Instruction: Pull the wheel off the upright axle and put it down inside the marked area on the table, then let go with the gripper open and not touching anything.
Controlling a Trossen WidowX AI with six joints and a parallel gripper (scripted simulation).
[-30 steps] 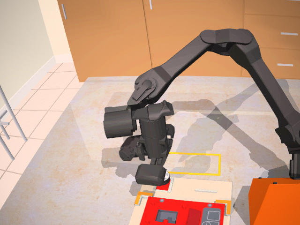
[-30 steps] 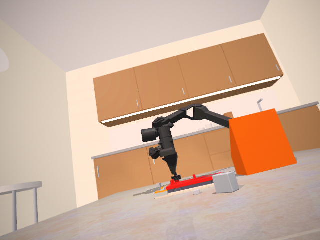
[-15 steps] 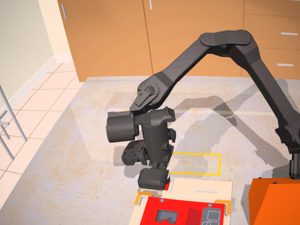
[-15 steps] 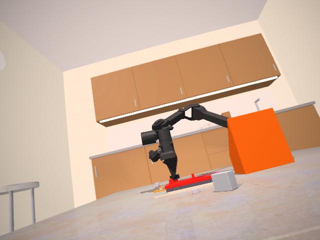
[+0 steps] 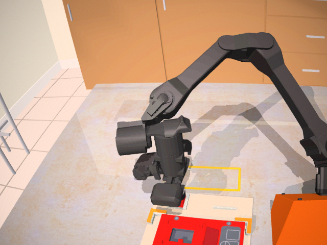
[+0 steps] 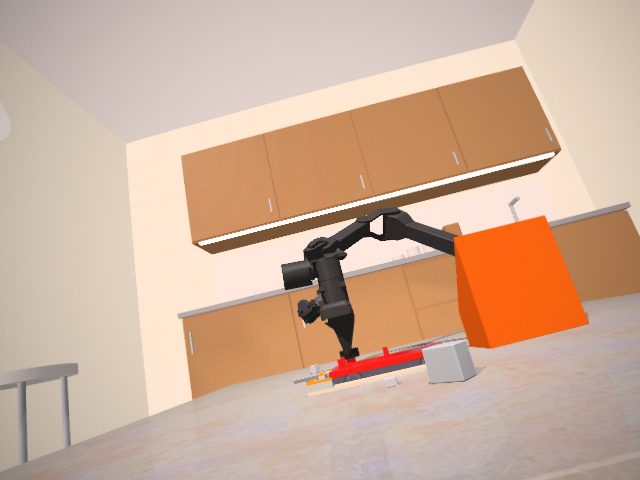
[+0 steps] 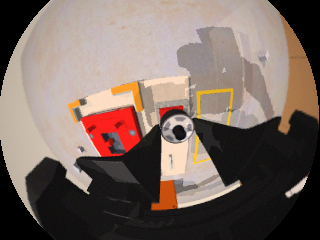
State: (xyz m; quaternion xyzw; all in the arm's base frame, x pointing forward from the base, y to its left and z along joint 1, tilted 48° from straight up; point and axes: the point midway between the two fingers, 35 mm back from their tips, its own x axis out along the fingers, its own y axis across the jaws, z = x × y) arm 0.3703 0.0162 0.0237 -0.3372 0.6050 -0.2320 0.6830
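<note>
My gripper [image 6: 348,351] [image 7: 176,124] points down and is shut on the wheel [image 7: 177,128], a small black tyre with a silver spoked hub, with one finger on either side. The wheel shows as a dark shape [image 6: 354,353] in the exterior view, just above the red base [image 5: 182,202] [image 7: 172,108]. The dark middle of the hub shows from above; the axle's shaft is hidden. In the top view the gripper hides the wheel and its own fingertips. The marked area, a yellow outline [image 5: 239,179] [image 7: 215,91], lies on the table beside the cream board [image 5: 200,200].
A red chassis [image 5: 163,229] [image 6: 392,358] [image 7: 126,119] lies on the cream board between orange corner pieces [image 5: 158,211] [image 7: 137,92]. A large orange box [image 5: 298,221] [image 6: 516,279] stands at the arm's base. A grey block [image 6: 443,364] stands near it.
</note>
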